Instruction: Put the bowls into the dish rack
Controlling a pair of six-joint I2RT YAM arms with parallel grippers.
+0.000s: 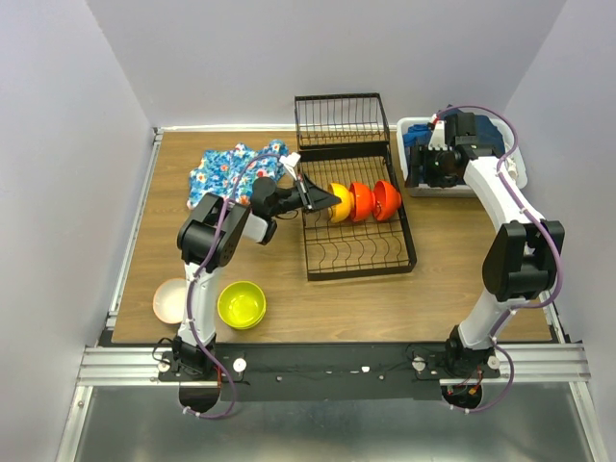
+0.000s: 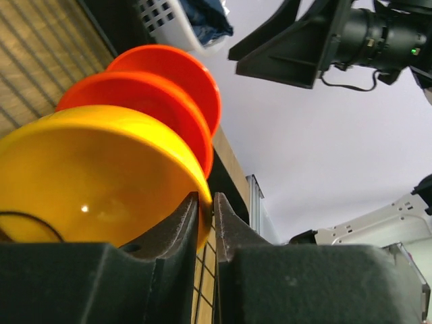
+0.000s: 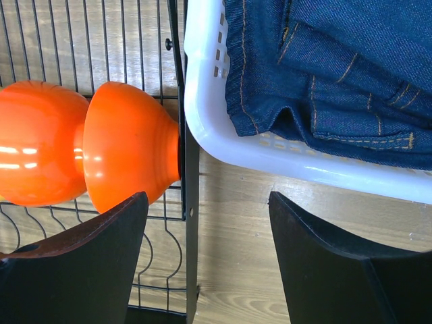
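- Pale pink round plastic bowl and lime-green plastic bowl — at the near-left corner of the wooden table.
- Left gripper: fingers almost together at the rim of the yellow-orange plastic bowl; clamped or not, I cannot tell.
- It stands with the two red-orange bowls in the black wire dish rack.
- Right gripper: fingers wide apart — over the corner of the white plastic basket.

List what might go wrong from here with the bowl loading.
1. The left end effector grips the rim of the yellow bowl. Retreating before opening fully may drag it out of the dish rack or into the neighbouring red-orange bowl.
2. The open right end effector hangs close to the end red-orange bowl and the white basket. A careless move may bump either.
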